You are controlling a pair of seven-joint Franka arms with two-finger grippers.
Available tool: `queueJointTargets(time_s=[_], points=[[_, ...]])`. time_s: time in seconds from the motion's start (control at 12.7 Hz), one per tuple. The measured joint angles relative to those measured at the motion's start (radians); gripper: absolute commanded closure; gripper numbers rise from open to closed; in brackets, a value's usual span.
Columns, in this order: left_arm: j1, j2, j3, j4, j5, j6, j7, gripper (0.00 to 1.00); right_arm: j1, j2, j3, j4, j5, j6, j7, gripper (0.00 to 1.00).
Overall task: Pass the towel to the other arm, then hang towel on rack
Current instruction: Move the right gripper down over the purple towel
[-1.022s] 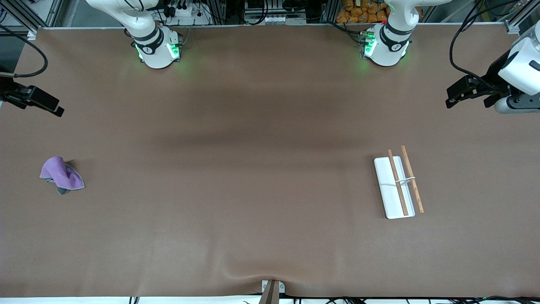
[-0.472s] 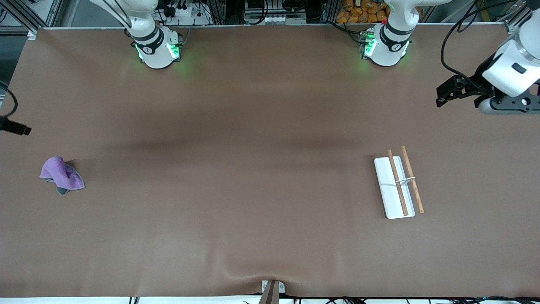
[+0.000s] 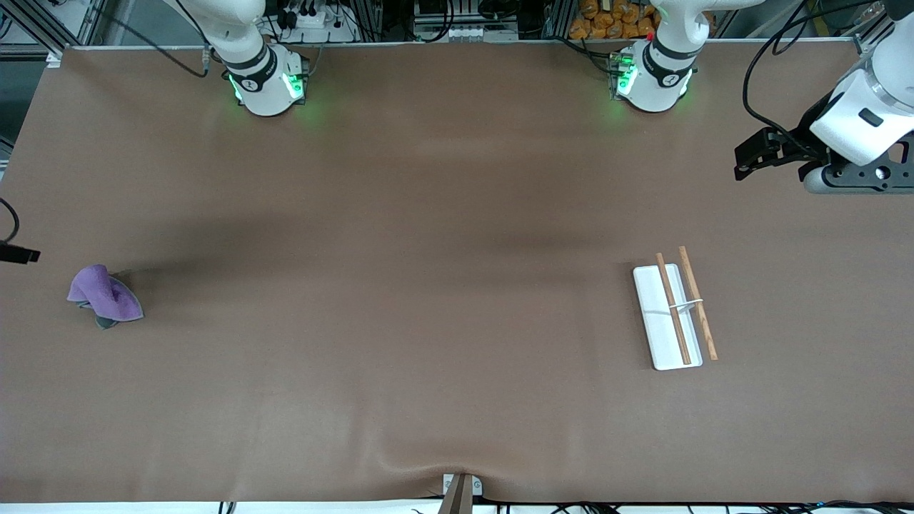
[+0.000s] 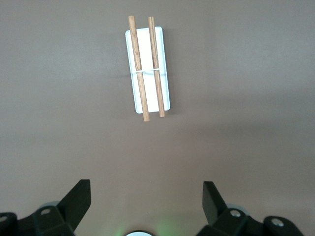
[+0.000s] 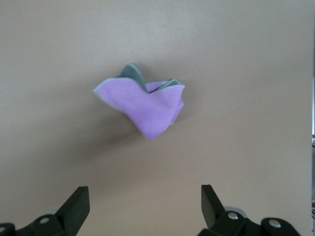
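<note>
My right pincer (image 5: pixel 142 209), spread open, hangs over the towel (image 5: pixel 143 107); left pincer (image 4: pixel 146 204), open too, over the rack (image 4: pixel 147 69). Front view barely shows the right arm.

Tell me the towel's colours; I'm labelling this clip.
The towel is purple with a grey reverse edge; the right wrist view shows it best.

This is a robotics lab. Two white arm bases (image 3: pixel 268 86) (image 3: pixel 650 82) with green status lights are bolted along the top edge of a wide tabletop (image 3: pixel 428 285) under a plain brown cover. Above it, aluminium framing (image 3: pixel 43 21), a power strip (image 3: pixel 307 16) and bundled black cables (image 3: pixel 775 64) crowd the upper edge of the frame.
</note>
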Motion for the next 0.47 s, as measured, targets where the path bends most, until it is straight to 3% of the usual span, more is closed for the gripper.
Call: queueJointTargets(time_s=[0.31, 0.47], points=[[0.000, 0.000, 0.000, -0.001, 0.000, 0.000, 0.000, 0.00, -0.036, 0.123, 0.000, -0.010, 0.001, 0.100, -0.001, 0.00], [0.000, 0.000, 0.000, -0.001, 0.000, 0.002, 0.000, 0.00, -0.047, 0.142, 0.001, -0.063, 0.002, 0.162, -0.001, 0.14]])
